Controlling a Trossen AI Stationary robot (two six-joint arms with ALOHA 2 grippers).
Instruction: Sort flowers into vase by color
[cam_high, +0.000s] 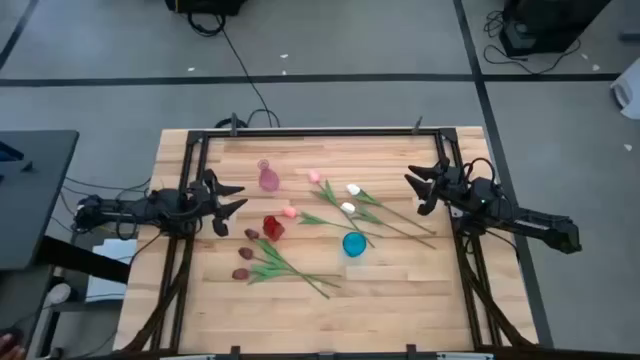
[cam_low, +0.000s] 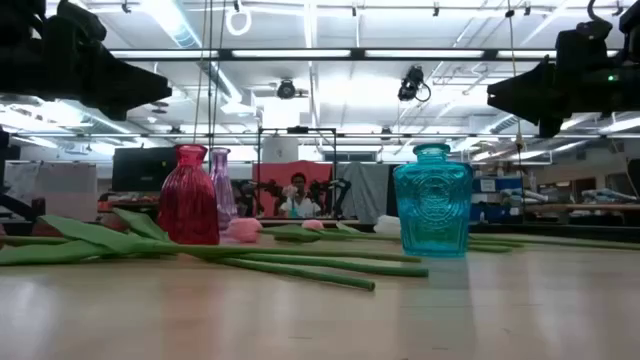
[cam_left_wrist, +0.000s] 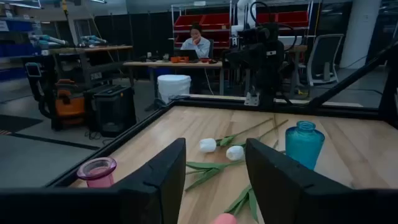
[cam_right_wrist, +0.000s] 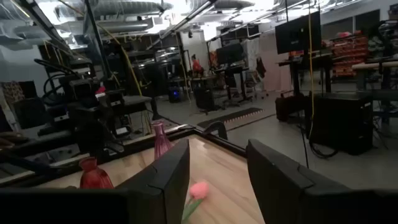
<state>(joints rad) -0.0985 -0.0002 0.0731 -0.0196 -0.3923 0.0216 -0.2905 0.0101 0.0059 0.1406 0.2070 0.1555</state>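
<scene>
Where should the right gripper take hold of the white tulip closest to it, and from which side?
Grip the thin green stem of that white tulip, just behind its head, coming straight down from above. It lies flat on the table, so the right gripper, jaws open, should straddle the stem crosswise.

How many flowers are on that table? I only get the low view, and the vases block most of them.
Observer: Seven from above: two white flowers, two pink flowers, three maroon flowers.
Operator: Which colour lies nearest the red vase?
Observer: Maroon; one maroon head lies right beside the red vase.
Operator: Are the grippers holding anything?
Observer: No. The left gripper and the right gripper hover open at opposite sides of the table.
</scene>
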